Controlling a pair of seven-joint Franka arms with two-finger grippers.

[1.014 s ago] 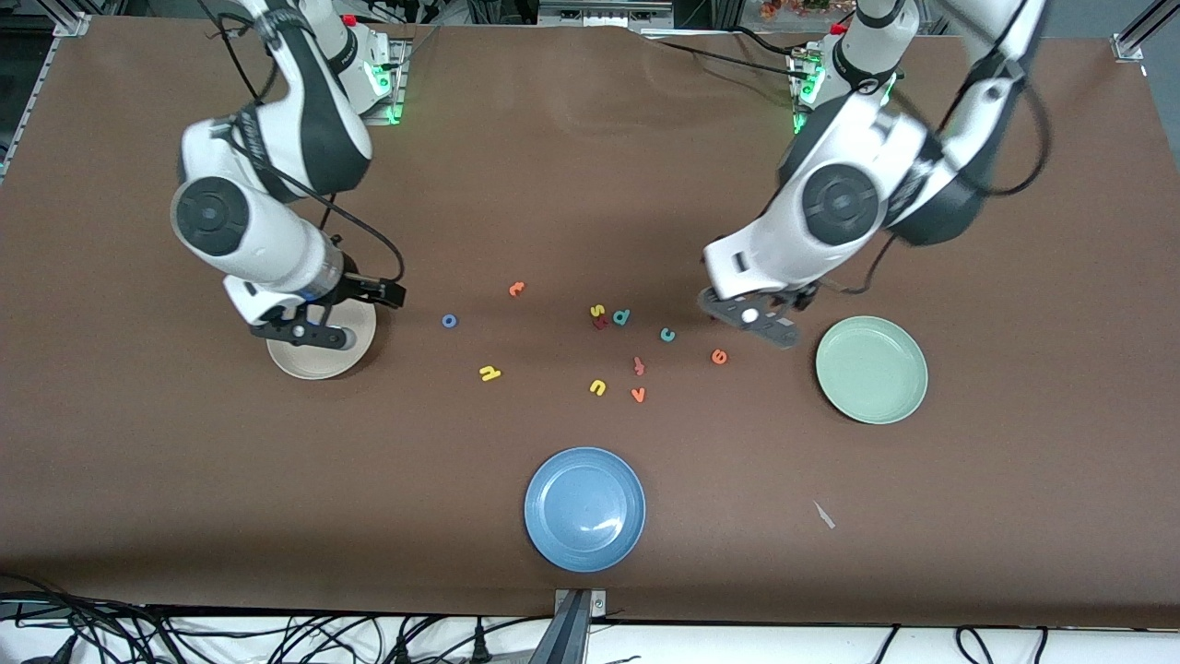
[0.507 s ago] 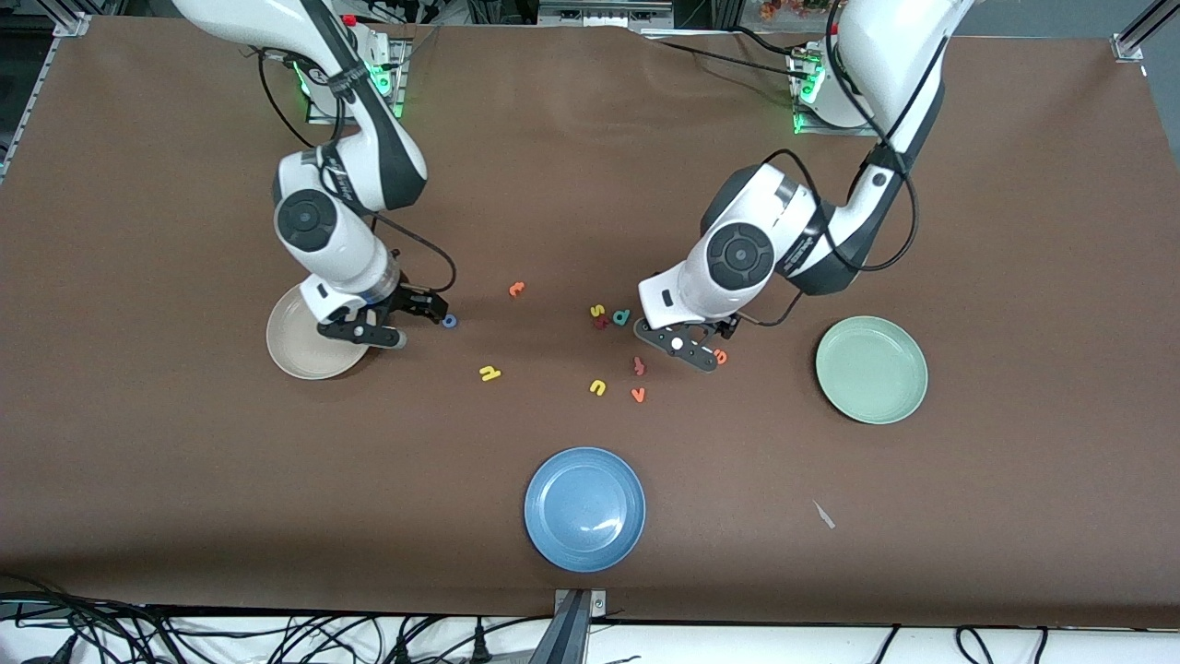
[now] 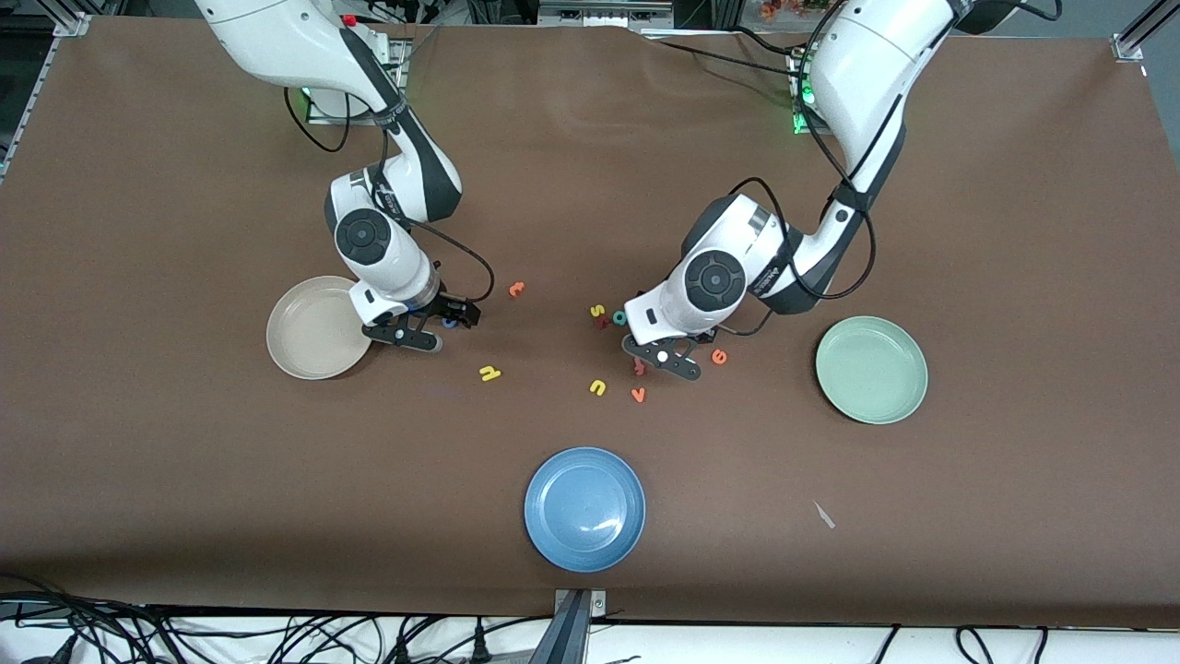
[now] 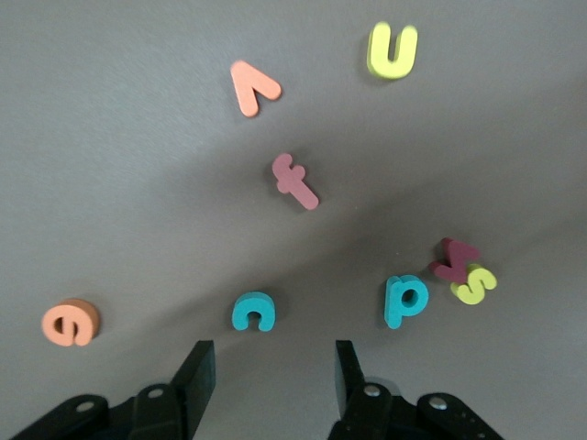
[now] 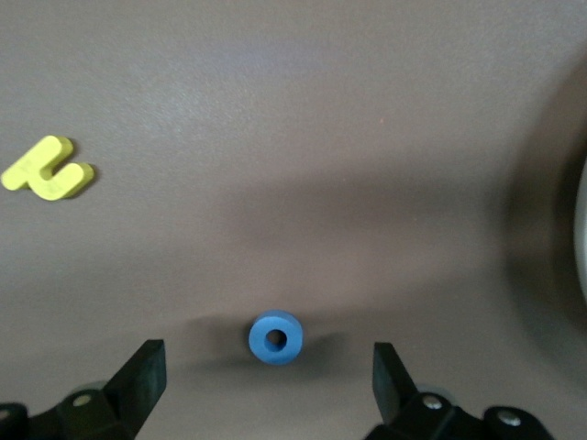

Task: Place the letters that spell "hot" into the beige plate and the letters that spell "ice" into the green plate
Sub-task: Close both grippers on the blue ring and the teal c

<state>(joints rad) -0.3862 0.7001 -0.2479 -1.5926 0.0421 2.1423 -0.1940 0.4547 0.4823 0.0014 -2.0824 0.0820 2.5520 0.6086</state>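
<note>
My right gripper is low over the table beside the beige plate. It is open, and the blue o lies just ahead of its fingertips. The yellow h lies apart from it. My left gripper is open with nothing between the fingers. The teal c sits just past its tips; the arm hides this letter in the front view. The orange e, the maroon i and the orange t lie loose. The green plate holds nothing.
A blue plate stands nearest the front camera. A yellow u and an orange v lie near the i. A teal d and a yellow s touching a dark red letter lie beside the c.
Both arms swung in toward the letters and lowered: the right gripper from over the beige plate to the o, the left from beside the green plate to the c. The left jaws narrowed.
</note>
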